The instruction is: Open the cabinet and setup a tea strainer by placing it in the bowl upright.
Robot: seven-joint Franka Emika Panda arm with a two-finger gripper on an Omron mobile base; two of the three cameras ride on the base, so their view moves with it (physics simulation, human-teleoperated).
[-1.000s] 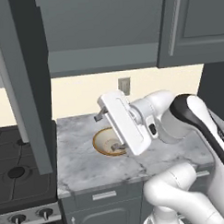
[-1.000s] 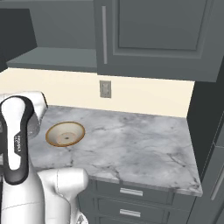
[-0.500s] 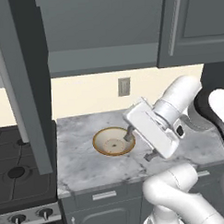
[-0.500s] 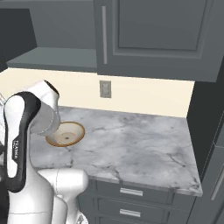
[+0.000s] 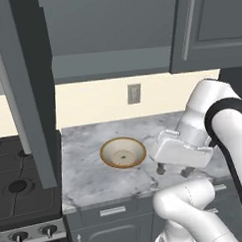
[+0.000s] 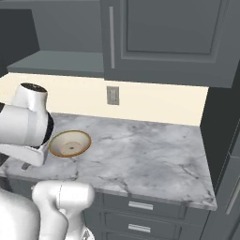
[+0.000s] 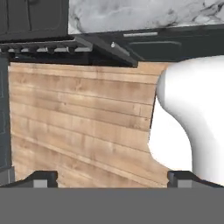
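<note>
Claw (image 5: 172, 170) open, tips partly hidden by hand.

Bowl (image 5: 123, 153) cream, tan-brown rim; counter (image 6: 154, 159) grey-white marble; cabinet (image 6: 164, 37) dark grey.

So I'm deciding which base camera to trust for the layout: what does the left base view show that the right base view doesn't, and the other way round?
Left base view alone: the stove with its knobs beside the counter, the opened cabinet door seen edge-on, and a clear view of the gripper pointing down with its jaws spread wide and nothing between them, right of the bowl. Right base view alone: the counter's far right end and the drawer fronts under it. Both share the bowl, sitting with the tea strainer in it, the marble counter, the wall outlet and the cabinet's closed door.
</note>
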